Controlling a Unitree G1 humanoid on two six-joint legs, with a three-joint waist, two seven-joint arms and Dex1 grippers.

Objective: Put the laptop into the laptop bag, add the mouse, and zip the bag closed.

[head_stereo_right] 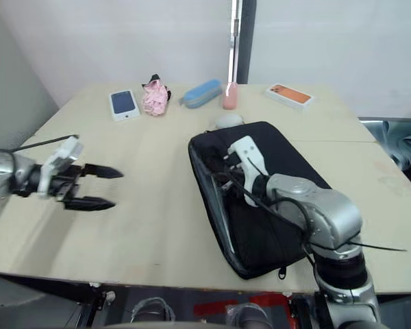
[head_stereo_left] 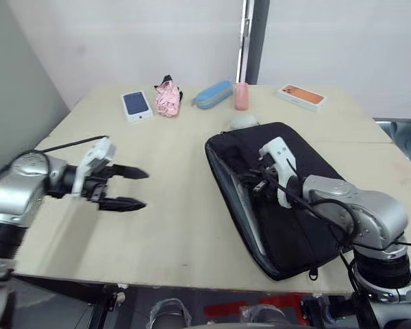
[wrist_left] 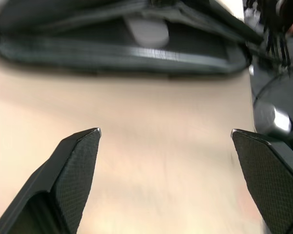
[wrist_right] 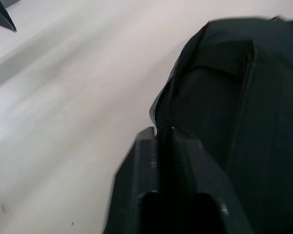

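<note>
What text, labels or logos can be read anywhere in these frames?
None legible.
Flat white box with orange phone picture: any print is too small to read.
White box with dark blue phone picture: no readable text.
Black rectangular fabric laptop bag: no readable label or brand.
Blue oblong pouch and pink cylindrical bottle: no visible text.

Black laptop bag [head_stereo_left: 294, 199] (ribbed edge), pale-grey mouse [head_stereo_left: 243, 122], beige table [head_stereo_left: 171, 205]
</note>
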